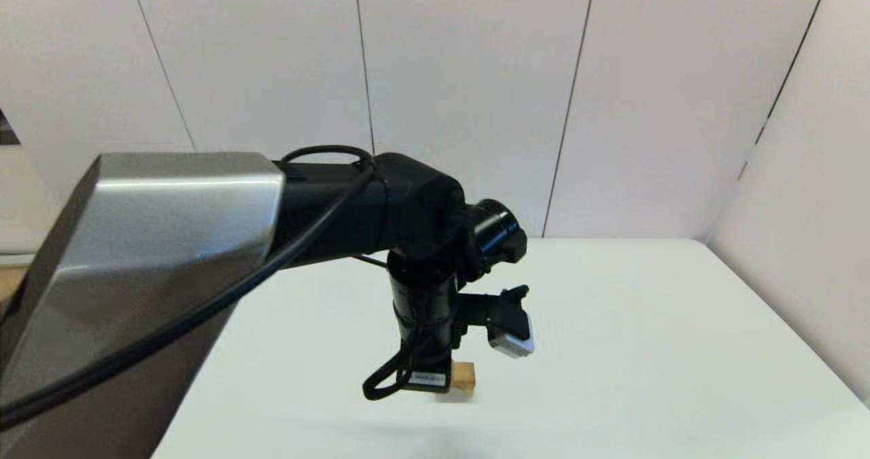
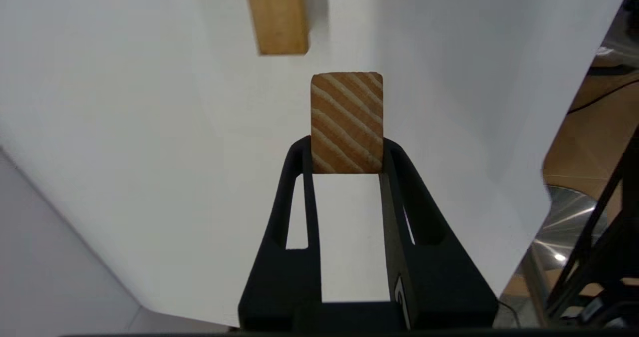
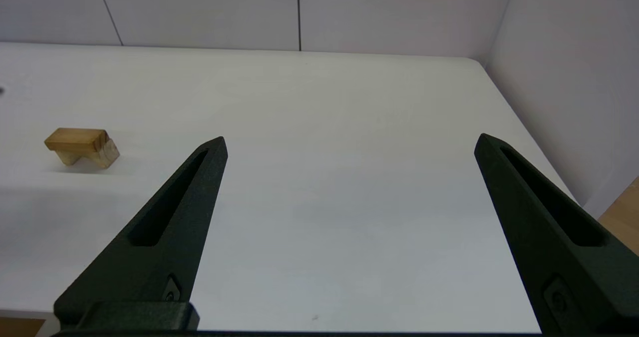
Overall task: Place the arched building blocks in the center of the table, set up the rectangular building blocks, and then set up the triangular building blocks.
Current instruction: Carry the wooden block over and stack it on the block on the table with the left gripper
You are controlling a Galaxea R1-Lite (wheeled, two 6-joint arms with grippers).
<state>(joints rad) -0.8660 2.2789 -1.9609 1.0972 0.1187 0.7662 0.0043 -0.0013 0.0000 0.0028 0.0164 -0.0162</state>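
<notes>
My left gripper [image 2: 347, 145] hangs over the white table [image 1: 646, 350], shut on a small wood block with diagonal grain stripes [image 2: 347, 122], which I take for the triangular building block; only one striped rectangular face shows. Just beyond it a plain light-brown block [image 2: 277, 15] lies on the table, cut off by the picture's edge, so I cannot tell if it is the arched or the rectangular one. In the head view a bit of light wood [image 1: 463, 379] shows beside the left gripper [image 1: 442, 384]. The arched building block [image 3: 82, 147] stands on its two legs, far from my open, empty right gripper [image 3: 349, 142].
The left arm [image 1: 326, 207] reaches across the middle of the head view and hides the table under it. A wall closes the table's right side [image 3: 559, 77]. The table's near edge and the robot's metal base [image 2: 564, 227] show in the left wrist view.
</notes>
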